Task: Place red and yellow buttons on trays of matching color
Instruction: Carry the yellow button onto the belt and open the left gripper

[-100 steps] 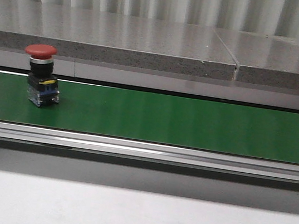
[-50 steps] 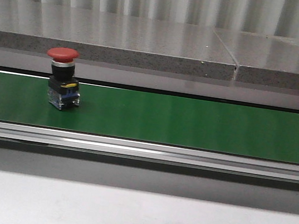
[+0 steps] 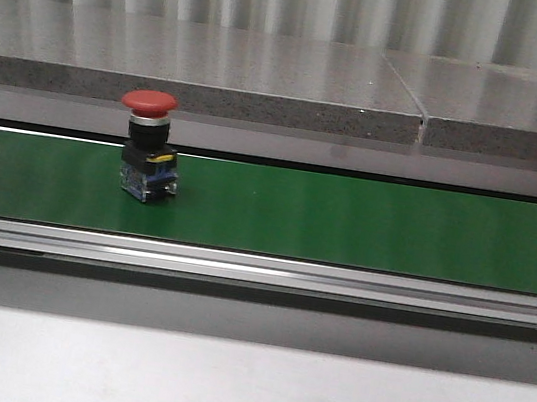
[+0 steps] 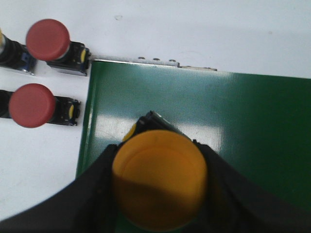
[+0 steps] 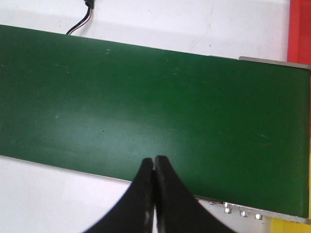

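Red buttons, one upright on belt (image 3: 147,158), two (on their sides) on table (image 4: 46,44) (image 4: 36,104), two yellow buttons (image 4: 159,187)

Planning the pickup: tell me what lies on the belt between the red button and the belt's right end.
Nothing: in the front view, right of the red button, the green belt runs bare.

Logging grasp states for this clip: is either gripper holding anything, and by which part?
The left gripper holds a yellow round-capped push button, fingers on either side of its cap. The right gripper is shut and empty.
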